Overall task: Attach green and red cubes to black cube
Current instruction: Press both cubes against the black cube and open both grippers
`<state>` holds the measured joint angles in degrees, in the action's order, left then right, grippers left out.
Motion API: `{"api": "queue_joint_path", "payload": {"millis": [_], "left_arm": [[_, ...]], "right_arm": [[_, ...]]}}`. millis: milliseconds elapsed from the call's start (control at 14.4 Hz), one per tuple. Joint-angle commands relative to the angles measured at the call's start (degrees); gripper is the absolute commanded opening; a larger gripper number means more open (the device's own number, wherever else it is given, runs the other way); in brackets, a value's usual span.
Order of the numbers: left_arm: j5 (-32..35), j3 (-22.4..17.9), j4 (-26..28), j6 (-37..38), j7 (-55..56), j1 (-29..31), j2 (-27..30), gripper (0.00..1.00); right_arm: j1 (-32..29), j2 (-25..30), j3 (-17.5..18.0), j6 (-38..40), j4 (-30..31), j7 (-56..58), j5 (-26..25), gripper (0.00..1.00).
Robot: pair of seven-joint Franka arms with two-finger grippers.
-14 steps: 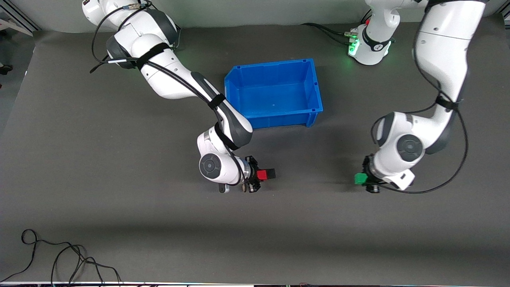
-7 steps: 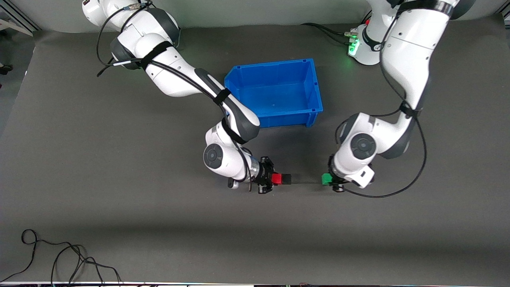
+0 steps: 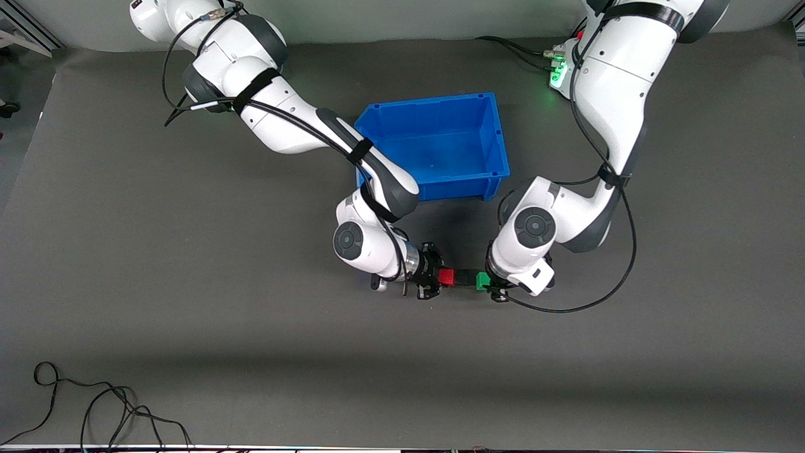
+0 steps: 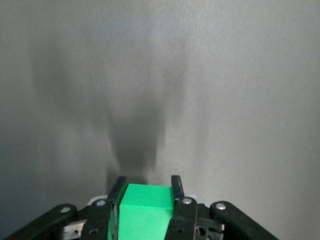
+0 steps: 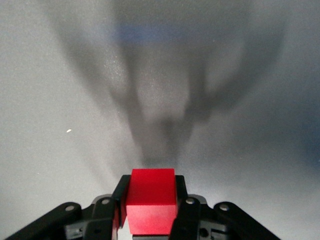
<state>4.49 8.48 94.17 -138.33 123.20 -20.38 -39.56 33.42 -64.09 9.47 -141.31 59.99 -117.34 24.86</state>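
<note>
Front view: nearer the camera than the blue bin, right gripper clamps the red cube, seemingly joined to the black cube; left gripper presses the gripped green cube on. Next, release.

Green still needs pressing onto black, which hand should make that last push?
Probably left: the left hand already grips the green cube beside the black cube, while the right hand holds the red cube.
</note>
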Motion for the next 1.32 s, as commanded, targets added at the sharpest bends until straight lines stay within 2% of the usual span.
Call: {"api": "queue_joint_path", "payload": {"millis": [0, 69, 139, 277, 347, 416, 485, 693, 832, 970, 1178, 1248], "left_arm": [[-0.1, -0.7, -2.5, 1.8, 0.7, -1.1, -1.6, 0.38], [0.2, -0.7, -2.4, 2.0, 0.3, -1.2, -1.7, 0.79], [0.3, -0.7, -2.4, 2.9, 0.2, -1.8, -1.7, 1.00], [0.4, -0.7, -2.4, 3.5, 0.1, -1.8, -1.6, 1.00], [0.4, -0.8, -2.4, 3.7, 0.0, -1.6, -1.2, 1.00], [0.4, -0.9, -2.7, 4.7, -0.1, -1.3, -0.9, 1.00], [0.5, -1.1, -3.8, 6.9, -0.9, -1.1, -0.8, 1.00], [0.5, -1.2, -7.5, 11.8, -3.0, 1.4, -0.7, 1.00], [0.5, -1.3, -7.6, 12.3, -7.2, 3.2, 0.1, 1.00], [0.6, -1.4, -7.7, 14.2, -13.1, 6.7, 1.7, 1.00], [0.6, -1.4, -7.6, 19.4, -30.2, 13.1, 4.8, 1.00], [0.6, -1.4, -7.3, 19.8, -36.9, 14.7, 6.4, 1.00]], "right_arm": [[1.1, -1.0, -0.2, -1.1, -1.5, -1.2, 1.2, 0.09], [1.1, -1.0, -0.2, -1.1, -1.5, -1.2, 1.2, 0.09], [1.1, -1.0, -0.2, -1.2, -1.5, -1.2, 1.2, 0.09], [1.1, -1.0, -0.2, -1.2, -1.6, -1.1, 1.2, 0.10], [1.1, -0.9, -0.2, -1.2, -1.5, -1.0, 1.0, 0.23], [1.1, -0.9, -0.3, -1.2, -1.5, -1.0, 0.9, 0.79], [1.0, -0.9, -0.3, -1.1, -1.5, -0.7, 0.8, 0.99], [0.4, -0.3, -0.5, 0.1, -1.5, 0.0, 0.5, 1.00], [-0.2, 1.4, -1.0, 6.1, -1.4, 0.2, -1.3, 1.00], [-3.5, 5.2, -1.4, 11.1, 0.1, 5.6, -4.3, 1.00], [-5.5, 14.8, -1.9, 12.0, 9.4, 12.1, -5.2, 1.00], [-5.7, 18.0, -3.7, 12.2, 12.2, 15.7, -5.3, 1.00]]}}
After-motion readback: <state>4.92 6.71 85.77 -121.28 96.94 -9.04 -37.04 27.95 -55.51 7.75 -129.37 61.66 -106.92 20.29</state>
